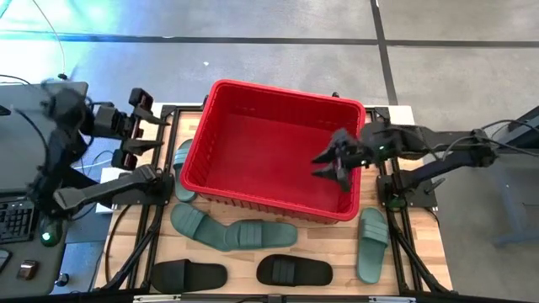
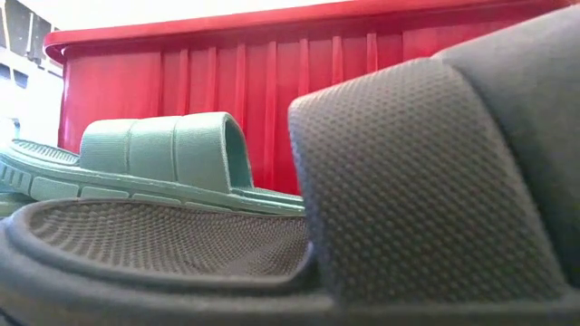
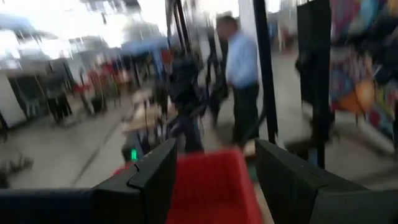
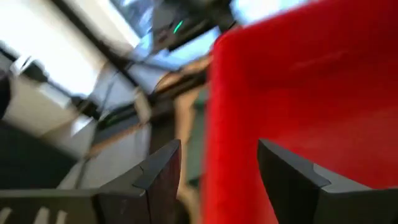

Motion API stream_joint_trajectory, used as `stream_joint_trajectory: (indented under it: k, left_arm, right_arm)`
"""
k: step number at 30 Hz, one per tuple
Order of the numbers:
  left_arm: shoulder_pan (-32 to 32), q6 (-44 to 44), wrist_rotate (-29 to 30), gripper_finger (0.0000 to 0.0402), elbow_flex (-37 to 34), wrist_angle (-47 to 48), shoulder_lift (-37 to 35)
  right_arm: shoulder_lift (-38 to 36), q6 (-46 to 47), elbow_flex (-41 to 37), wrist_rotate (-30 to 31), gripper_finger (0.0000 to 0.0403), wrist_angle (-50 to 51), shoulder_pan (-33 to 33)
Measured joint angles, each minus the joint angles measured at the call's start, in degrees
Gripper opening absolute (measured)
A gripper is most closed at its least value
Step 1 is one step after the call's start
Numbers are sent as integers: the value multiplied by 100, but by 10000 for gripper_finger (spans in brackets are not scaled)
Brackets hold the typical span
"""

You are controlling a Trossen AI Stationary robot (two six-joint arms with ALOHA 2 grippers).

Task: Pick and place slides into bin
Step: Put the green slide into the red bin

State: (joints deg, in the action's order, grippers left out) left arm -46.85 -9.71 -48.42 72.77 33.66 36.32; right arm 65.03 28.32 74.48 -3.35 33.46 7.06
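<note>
The red bin (image 1: 253, 143) stands mid-table and looks empty. My right gripper (image 1: 324, 165) is open and empty above the bin's inside, near its right wall (image 4: 298, 93). My left gripper (image 1: 152, 130) is open and empty beyond the bin's left wall, raised; the bin (image 3: 211, 186) shows between its fingers. Green slides lie on the table at the bin's left (image 1: 185, 168), in front of it (image 1: 198, 220) (image 1: 257, 234), and at its right front (image 1: 372, 244). Two black slides (image 1: 189, 275) (image 1: 293, 271) lie near the front edge. In the low view one black slide (image 2: 408, 181) fills the foreground.
The arms' black frame rails (image 1: 152, 244) run along both sides of the wooden table top. A desk with a keyboard (image 1: 13, 219) stands to the left. A person (image 3: 242, 81) stands in the room beyond the table.
</note>
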Motion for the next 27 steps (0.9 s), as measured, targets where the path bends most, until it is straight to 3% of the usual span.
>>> stream_joint_trajectory:
  k: [5,9,14,19,23,27]
  left_arm:
    - [0,-1164,137,200,1493,2153,923]
    - [4,-1494,125,200,2174,2703,1402]
    - [4,-1537,133,200,2507,2145,1804]
    - [74,-1305,322,200,2690,1390,2456]
    - [641,-1274,678,200,2792,951,3216]
    - [1286,-1421,1231,200,2915,460,3913]
  right_arm:
    - [563,313,493,-742,200,17,423]
    - [883,198,866,-702,200,18,812]
    - [1264,166,1081,-418,200,-72,1078]
    - [1624,831,1210,779,200,-515,916]
    - [1816,1732,1285,1107,200,-513,666]
    - [1854,1491,1287,1180,200,-874,562]
